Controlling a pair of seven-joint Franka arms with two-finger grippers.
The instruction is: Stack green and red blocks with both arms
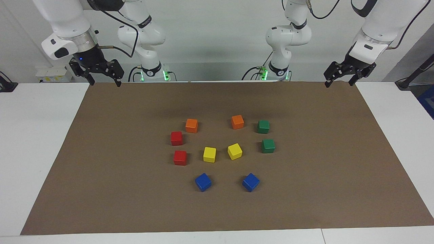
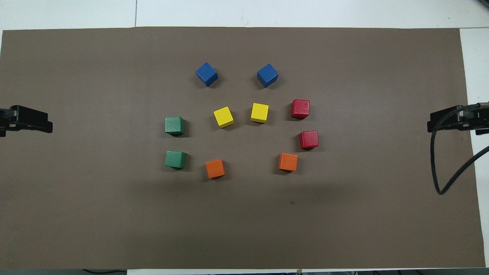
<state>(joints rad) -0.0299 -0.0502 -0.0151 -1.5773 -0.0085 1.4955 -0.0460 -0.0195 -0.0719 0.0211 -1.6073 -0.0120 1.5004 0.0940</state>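
While both arms wait at opposite side edges of the brown mat (image 1: 101, 189), no block is stacked yet, so I judge the task to be at its very start.

The left hand (image 1: 340, 80) hangs over the middle of the mat's edge at the left arm's end of the counter (image 1: 34, 152). The right hand (image 1: 104, 80) hangs over the middle of the matching edge at the right arm's end. Both hands have their fingers spread wide and hold nothing.

In the overhead view the ten cubes form a loose ring in the middle of the mat. The two green blocks sit at about 9 o'clock (image 2: 175, 125) and 8 o'clock (image 2: 175, 159) of this ring, toward the left arm's end. The two red blocks sit at about 2 o'clock (image 2: 300, 109) and 3 o'clock (image 2: 308, 139), toward the right arm's end. All four lie flat on the mat and apart from their neighbours.

The orange cubes (image 2: 215, 168) are at 5 and 7 o'clock, the blue cubes (image 2: 206, 74) at 11 and 1 o'clock, and the yellow cubes (image 2: 223, 116) near the centre.

The next move, I think, calls for each arm to reach to the pair at its own end, bring the open fingers down around one cube and close on two flat sides. Then it must lift this cube and set it squarely on its partner. An orange cube stands close to each pair, so the descent should stay clear of it.
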